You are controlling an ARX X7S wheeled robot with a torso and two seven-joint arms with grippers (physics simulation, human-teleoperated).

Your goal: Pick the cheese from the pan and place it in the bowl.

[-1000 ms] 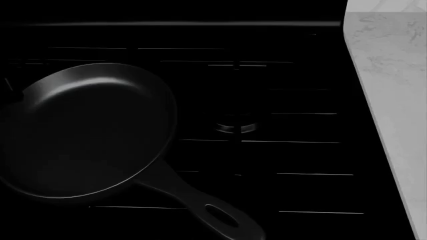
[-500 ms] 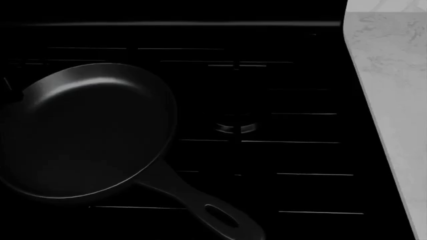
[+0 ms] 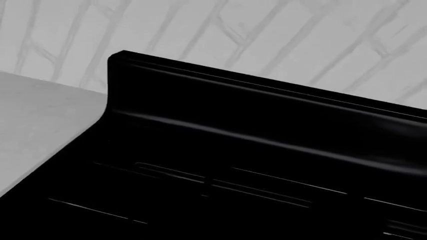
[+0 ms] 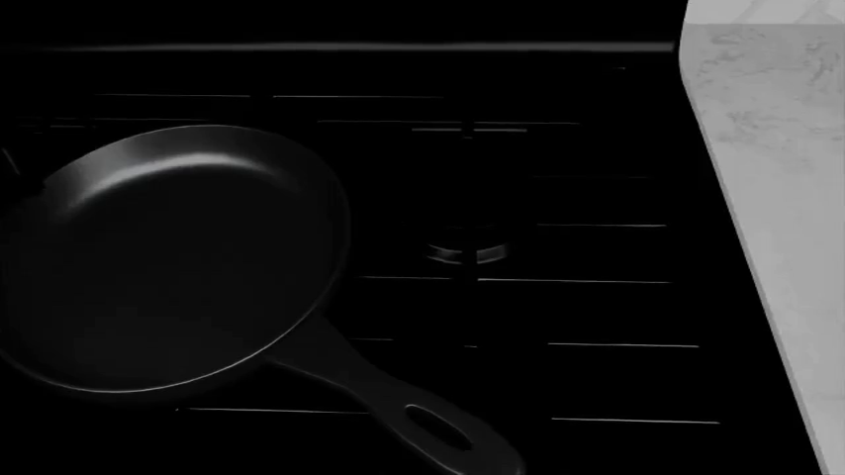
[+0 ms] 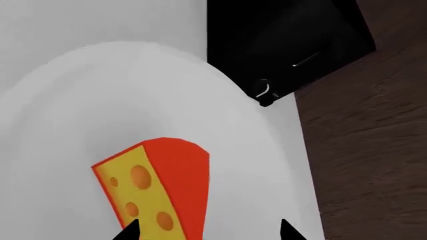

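Two dark tips of the right gripper [image 5: 210,234] straddle the cheese [image 5: 157,187] at frame bottom, apparently no longer gripped, w/ bowl [image 5: 60,100] directly beneath.

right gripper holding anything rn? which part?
Cannot tell. The cheese sits over the bowl, beside the right gripper fingers, but contact is cropped out.

**Matt iron, gloss black, pale stone**

The pan [image 4: 172,262] looked like matt black cast iron, with only a soft sheen along its rim. The stove [image 4: 528,178] beneath it was smooth, glossy black. The counter [image 4: 779,198] appeared as pale, veined, marble-like stone. Just beyond the right end effector [image 5: 210,229], the cheese [image 5: 157,187] showed flat, waxy, cartoon-like colour, over the bowl [image 5: 60,100], smooth plain white.
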